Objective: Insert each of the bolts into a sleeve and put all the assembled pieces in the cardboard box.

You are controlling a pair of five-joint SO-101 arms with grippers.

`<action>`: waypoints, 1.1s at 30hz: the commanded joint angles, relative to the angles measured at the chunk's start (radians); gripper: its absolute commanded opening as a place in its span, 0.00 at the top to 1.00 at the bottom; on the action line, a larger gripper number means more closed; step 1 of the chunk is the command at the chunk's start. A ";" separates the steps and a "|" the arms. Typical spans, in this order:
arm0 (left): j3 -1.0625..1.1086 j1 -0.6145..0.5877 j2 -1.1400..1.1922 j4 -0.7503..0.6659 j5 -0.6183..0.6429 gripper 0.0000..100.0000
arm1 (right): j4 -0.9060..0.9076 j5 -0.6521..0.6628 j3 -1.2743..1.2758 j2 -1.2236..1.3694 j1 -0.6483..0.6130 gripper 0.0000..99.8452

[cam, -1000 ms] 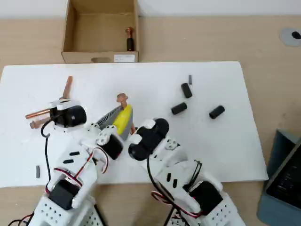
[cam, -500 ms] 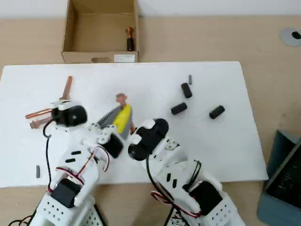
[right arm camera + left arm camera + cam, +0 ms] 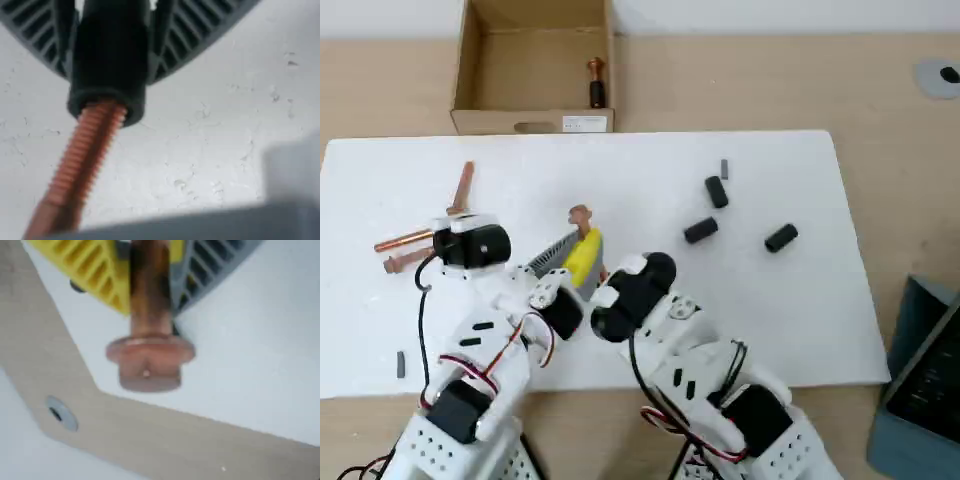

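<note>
In the left wrist view my left gripper [image 3: 150, 295] has its yellow and grey fingers shut on a copper bolt [image 3: 149, 360], head outward. From above, that bolt [image 3: 582, 215] sticks out of the left gripper [image 3: 575, 248] near the middle of the white board [image 3: 800, 310]. My right gripper [image 3: 110, 40] is shut on a black sleeve [image 3: 107, 65], and the bolt's threaded end [image 3: 82, 160] sits inside the sleeve's mouth. Three loose bolts [image 3: 410, 245] lie at the left. Three loose sleeves [image 3: 701, 230] lie at the right. The cardboard box [image 3: 465, 70] holds one assembled piece [image 3: 595, 84].
Two small grey pins [image 3: 724, 168] [image 3: 401, 363] lie on the board. A blue-grey container [image 3: 925, 380] stands at the right edge, off the board. A round grommet [image 3: 940, 76] sits in the wooden table at the far right.
The left arm's wrist has shifted slightly to the right, and the held bolt's head has nudged a little. The right arm has barely moved.
</note>
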 commanded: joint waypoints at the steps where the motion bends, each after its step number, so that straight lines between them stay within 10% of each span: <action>1: -0.101 0.012 -0.005 0.107 0.000 1.00 | -0.049 0.003 -0.058 -0.147 -0.007 0.99; 33: -0.109 0.181 -0.005 0.313 -0.190 0.97 | -0.075 0.008 -0.113 -0.147 -0.007 0.99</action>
